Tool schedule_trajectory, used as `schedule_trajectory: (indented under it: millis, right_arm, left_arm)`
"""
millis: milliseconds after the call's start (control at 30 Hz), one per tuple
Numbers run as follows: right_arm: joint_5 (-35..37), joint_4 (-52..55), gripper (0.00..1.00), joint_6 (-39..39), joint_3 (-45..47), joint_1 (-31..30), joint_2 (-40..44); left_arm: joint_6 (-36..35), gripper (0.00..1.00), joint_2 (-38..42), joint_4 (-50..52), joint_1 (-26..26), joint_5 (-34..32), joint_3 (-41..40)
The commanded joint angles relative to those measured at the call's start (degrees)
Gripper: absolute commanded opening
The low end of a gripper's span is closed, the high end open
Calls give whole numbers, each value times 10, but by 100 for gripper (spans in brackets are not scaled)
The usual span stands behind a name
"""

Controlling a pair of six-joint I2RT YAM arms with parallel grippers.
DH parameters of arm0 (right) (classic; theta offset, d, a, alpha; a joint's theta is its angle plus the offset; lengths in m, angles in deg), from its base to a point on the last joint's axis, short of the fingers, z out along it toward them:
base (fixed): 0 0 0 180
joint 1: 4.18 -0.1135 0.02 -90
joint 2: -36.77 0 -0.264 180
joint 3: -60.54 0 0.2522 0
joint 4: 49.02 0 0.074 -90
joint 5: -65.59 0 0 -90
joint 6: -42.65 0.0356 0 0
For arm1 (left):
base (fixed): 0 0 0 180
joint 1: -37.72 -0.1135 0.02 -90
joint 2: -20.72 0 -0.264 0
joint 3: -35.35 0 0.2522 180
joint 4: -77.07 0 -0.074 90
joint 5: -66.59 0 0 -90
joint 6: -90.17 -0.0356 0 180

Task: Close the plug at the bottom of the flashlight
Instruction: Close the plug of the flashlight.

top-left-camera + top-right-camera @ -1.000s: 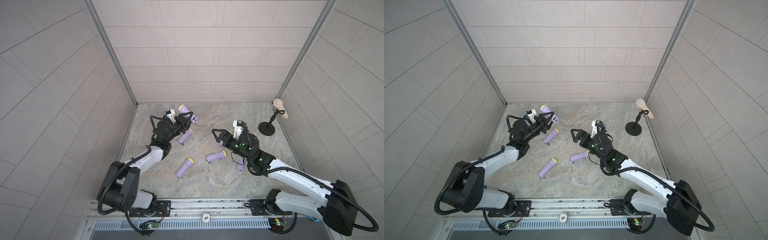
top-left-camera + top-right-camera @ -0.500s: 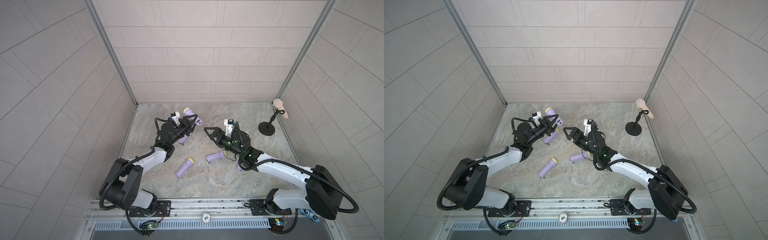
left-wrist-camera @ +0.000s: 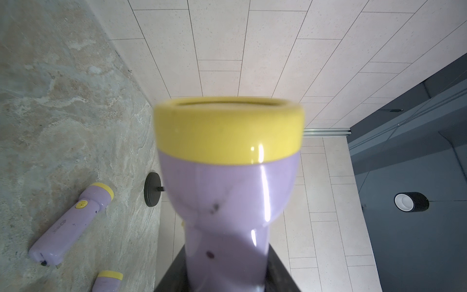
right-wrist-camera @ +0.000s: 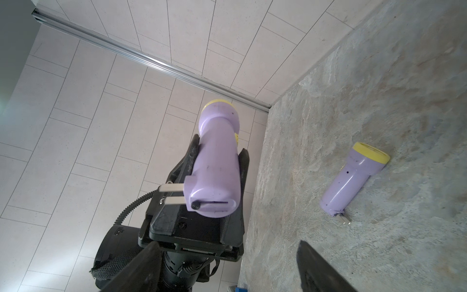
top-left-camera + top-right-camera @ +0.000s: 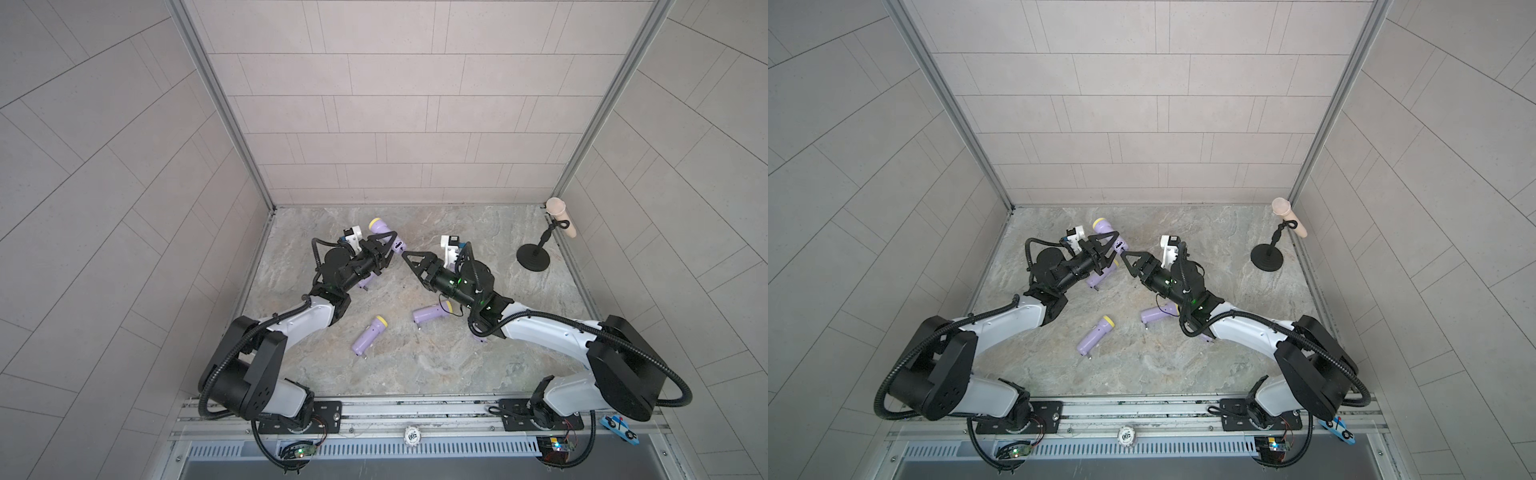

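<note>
Left jaws clamp the flashlight (image 4: 217,161); right jaws stand apart.

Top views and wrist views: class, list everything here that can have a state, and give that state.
held flashlight, aloft, plug prongs folded out
left gripper, shut on held flashlight
right gripper, open, empty
middle flashlight, lying flat, prongs out
flashlight by right arm, lying flat, prongs out
flashlight under left arm, lying flat, prongs out

The left gripper (image 5: 387,245) has carried its flashlight (image 5: 377,227) rightward toward mid-scene. The right gripper (image 5: 409,261) has swung left and farther back, its tips now just beside the flashlight's bottom end.
</note>
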Motion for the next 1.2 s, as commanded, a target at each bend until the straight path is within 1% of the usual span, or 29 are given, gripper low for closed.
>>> schedule_trajectory:
  millis: [0, 167, 367, 533, 600, 867, 933, 1167]
  right_arm:
    - [-4, -35, 84, 6, -18, -1, -3]
    - [-2, -43, 81, 2, -20, 3, -9]
    - [-10, -61, 70, 3, -24, 5, -24]
    - [-14, -74, 69, 12, -22, 6, -35]
    - [-14, -81, 67, 15, -20, 6, -40]
    - [-14, -103, 64, 21, -18, 8, -44]
    - [-15, -108, 61, 19, -18, 8, -44]
    - [-16, -113, 58, 21, -14, 12, -43]
  left_arm:
    - [20, 0, 10, -45, 5, 0, -9]
    - [24, 0, 6, -55, 11, -3, -16]
    - [32, 0, 1, -70, 15, -6, -20]
    - [37, 0, -4, -77, 17, -8, -19]
    - [43, 0, -7, -85, 18, -8, -19]
    - [54, 0, -14, -101, 21, -11, -28]
    - [54, 0, -12, -101, 22, -11, -29]
    - [57, 0, -11, -101, 23, -11, -30]
